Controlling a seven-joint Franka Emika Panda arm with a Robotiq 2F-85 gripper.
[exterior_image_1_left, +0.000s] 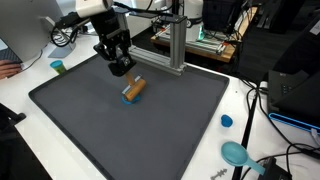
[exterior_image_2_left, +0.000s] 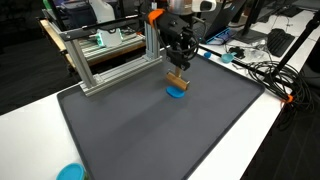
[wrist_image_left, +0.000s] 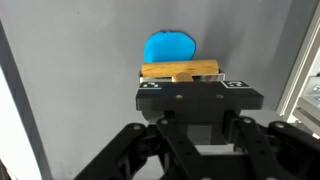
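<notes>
No text, label, brand, number or sign can be read in any view. Small black-and-white square marks are noted at the two upper corners of the housing of the gripper (wrist_image_left: 185, 78) in the wrist view. They are too small for any character to be made out. Equipment behind the mat is seen in both exterior views, but any print on it is too blurred to be read.
</notes>
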